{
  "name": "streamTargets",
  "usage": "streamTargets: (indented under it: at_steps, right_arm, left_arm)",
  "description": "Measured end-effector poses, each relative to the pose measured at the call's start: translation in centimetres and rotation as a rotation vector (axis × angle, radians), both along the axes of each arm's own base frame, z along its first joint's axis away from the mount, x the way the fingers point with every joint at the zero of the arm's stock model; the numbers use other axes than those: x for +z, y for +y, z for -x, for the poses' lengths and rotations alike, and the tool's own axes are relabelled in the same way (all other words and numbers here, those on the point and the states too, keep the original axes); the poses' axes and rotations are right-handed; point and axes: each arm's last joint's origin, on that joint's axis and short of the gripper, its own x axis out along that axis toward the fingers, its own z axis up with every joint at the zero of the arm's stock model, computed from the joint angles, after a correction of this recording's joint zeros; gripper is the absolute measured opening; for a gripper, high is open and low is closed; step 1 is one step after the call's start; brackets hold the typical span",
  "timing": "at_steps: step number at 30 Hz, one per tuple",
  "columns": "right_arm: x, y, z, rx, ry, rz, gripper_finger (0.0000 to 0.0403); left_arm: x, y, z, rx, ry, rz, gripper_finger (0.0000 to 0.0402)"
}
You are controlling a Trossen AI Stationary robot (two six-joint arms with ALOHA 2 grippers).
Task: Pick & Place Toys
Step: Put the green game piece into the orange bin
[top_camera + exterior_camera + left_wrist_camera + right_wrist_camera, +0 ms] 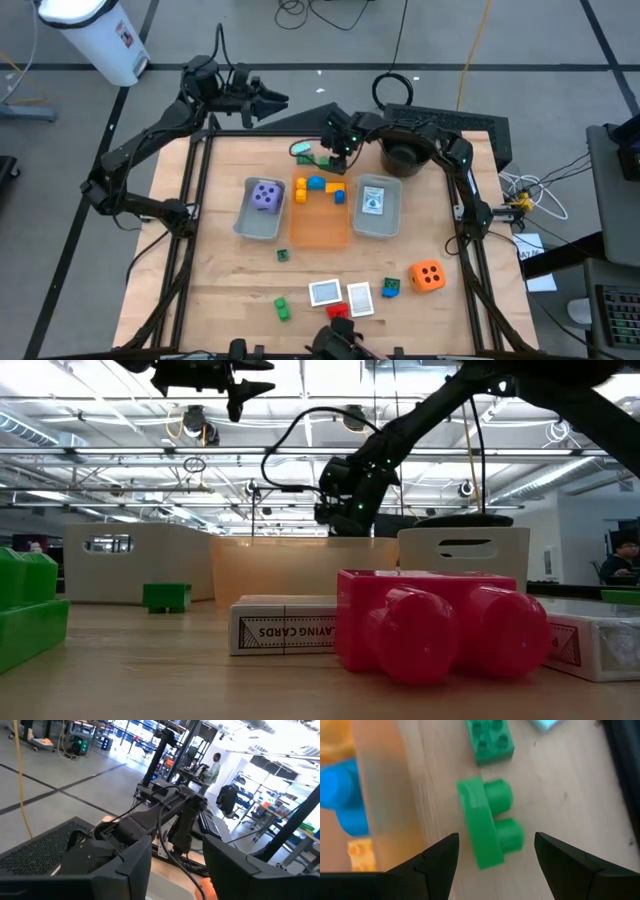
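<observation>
My right gripper (335, 150) is open at the table's far edge, just beyond the orange tray (320, 235). In the right wrist view its fingers (495, 865) stand on either side of a green brick (487, 822) that lies on its side on the wood, studs sideways, without touching it. A second green brick (490, 739) lies flat a little farther on. My left gripper (278, 100) is open and empty, raised beyond the table's far edge; it also shows in the left wrist view (175, 870).
The orange tray's wall (375, 795) is close beside the brick, with blue (340, 795) and yellow bricks inside. A grey tray holds a purple die (265, 197); another grey tray (378, 225) holds a card. A black bucket (405, 155), an orange die (428, 275), cards (325, 292) and bricks lie around.
</observation>
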Motion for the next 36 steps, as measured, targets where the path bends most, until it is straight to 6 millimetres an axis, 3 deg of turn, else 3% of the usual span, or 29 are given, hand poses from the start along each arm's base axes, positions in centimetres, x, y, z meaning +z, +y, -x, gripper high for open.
streamTargets:
  at_steps: [16,24,36]
  right_arm:
    - [-0.8,-0.1,-0.1,0.015,-0.039,0.038,0.0251]
    - [-0.8,-0.1,-0.1,0.036,-0.040,0.044,0.0211]
    - [-1.9,0.0,-0.3,0.020,-0.014,0.014,0.0155]
  left_arm:
    - [-0.3,0.0,0.0,0.000,0.019,0.020,0.0202]
    - [-0.3,0.0,0.0,0.001,0.020,0.020,0.0207]
    - [-0.5,0.0,0.0,0.001,0.034,0.037,0.0180]
